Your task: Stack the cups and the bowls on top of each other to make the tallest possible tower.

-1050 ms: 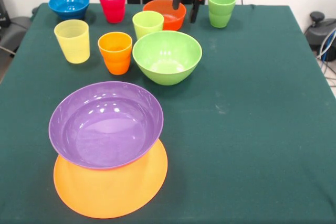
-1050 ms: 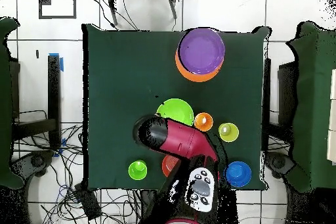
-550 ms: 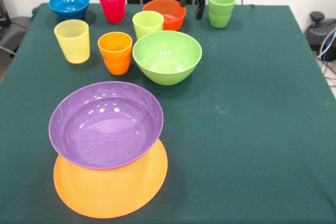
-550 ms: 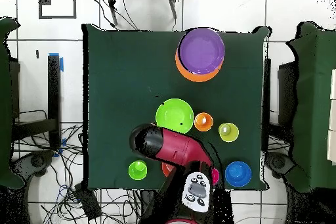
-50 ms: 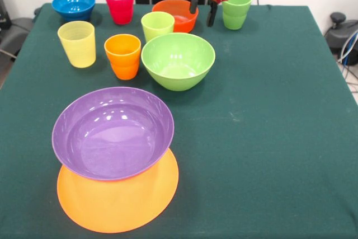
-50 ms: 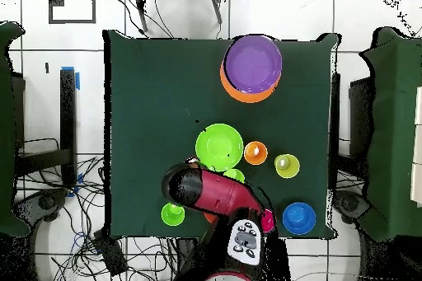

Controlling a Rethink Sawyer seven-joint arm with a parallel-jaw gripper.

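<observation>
My gripper hangs open and empty at the table's far side, between the small orange-red bowl and the darker green cup. The purple bowl rests on the large orange plate at the near left; together they form the tower. Behind them sit the lime green bowl, orange cup, yellow cup, lime green cup, red cup and blue bowl. In the overhead view the red arm hides the gripper and the orange-red bowl; the purple bowl and the darker green cup show.
A dark green cloth covers the table. Cables and a black chair base lie beyond its right edge in the front view. Chairs stand on both sides of the table in the overhead view.
The gripper has shifted a little toward the darker green cup, and the arm has drawn back toward the robot's side of the table. No cup or bowl has moved.
</observation>
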